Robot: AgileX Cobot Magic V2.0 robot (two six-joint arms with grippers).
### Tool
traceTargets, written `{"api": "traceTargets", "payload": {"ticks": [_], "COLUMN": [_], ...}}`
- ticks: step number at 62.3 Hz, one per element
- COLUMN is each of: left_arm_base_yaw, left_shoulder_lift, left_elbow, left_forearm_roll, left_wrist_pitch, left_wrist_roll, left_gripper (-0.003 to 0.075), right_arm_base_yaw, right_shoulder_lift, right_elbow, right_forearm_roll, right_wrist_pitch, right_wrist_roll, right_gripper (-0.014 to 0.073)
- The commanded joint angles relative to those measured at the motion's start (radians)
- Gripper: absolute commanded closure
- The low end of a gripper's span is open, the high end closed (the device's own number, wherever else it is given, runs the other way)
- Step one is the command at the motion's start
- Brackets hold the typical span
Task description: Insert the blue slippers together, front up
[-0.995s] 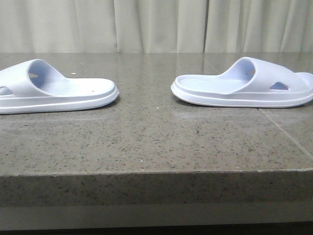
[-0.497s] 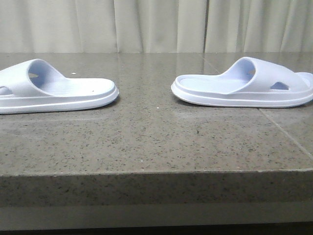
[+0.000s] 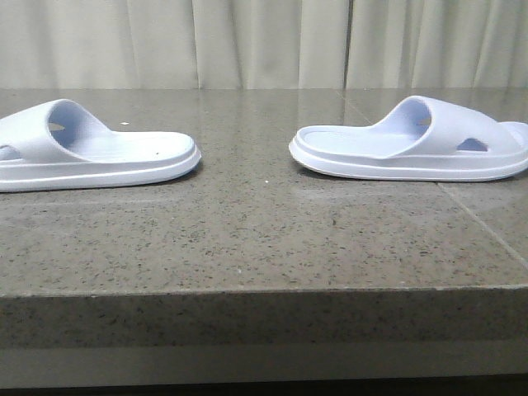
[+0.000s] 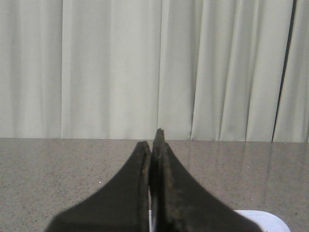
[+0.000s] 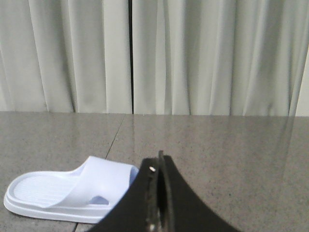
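Where the front view looks across the speckled grey-brown stone surface [image 3: 247, 239], two very pale blue foam slide slippers with thick soles and wide straps lie flat on their soles, well apart: the left slipper [image 3: 91, 153] sits at nine o'clock, cut off by the picture's edge, its open flat end pointing toward the middle, and the right slipper [image 3: 412, 144] sits at two o'clock, its flat end also pointing inward and a side cutout showing in its strap. Pale pleated curtains [image 3: 264, 41] hang behind the surface at twelve o'clock, and neither arm shows in this view. From the left wrist, the left claw [image 4: 154, 150] has its dark fingers pressed together with nothing between them, raised over the surface, and a sliver of a pale slipper shows beside them low in the picture. From the right wrist, the right claw [image 5: 157, 166] is likewise closed on nothing, with the right slipper lying on the surface just beside and beyond it, not touched.
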Motion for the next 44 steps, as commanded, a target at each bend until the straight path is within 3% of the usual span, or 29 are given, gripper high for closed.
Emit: {"api": "traceTargets", "payload": {"ticks": [1,20,44], "left_arm_base_yaw": [-0.006,-0.006,-0.006], "left_shoulder_lift": [0.084,0.362,0.471], "left_elbow": [-0.110,-0.315,-0.315], "left_forearm_roll": [-0.008,-0.008,-0.010], "left_wrist_pitch": [0.032,0.339,0.332], "left_wrist_roll": [-0.003,-0.003,-0.003], "left_gripper": [0.0741,0.0741,0.0741], "right_arm_base_yaw": [-0.004,-0.004,-0.004], "right_shoulder_lift": [0.064,0.291,0.411], "right_elbow": [-0.120,-0.308,-0.300], "right_forearm_roll": [-0.013,-0.014,-0.014], "right_wrist_pitch": [0.000,0.153,0.225], "right_wrist_roll": [-0.012,-0.012,-0.012], "right_gripper": [0.0662,0.0662,0.0662]}}
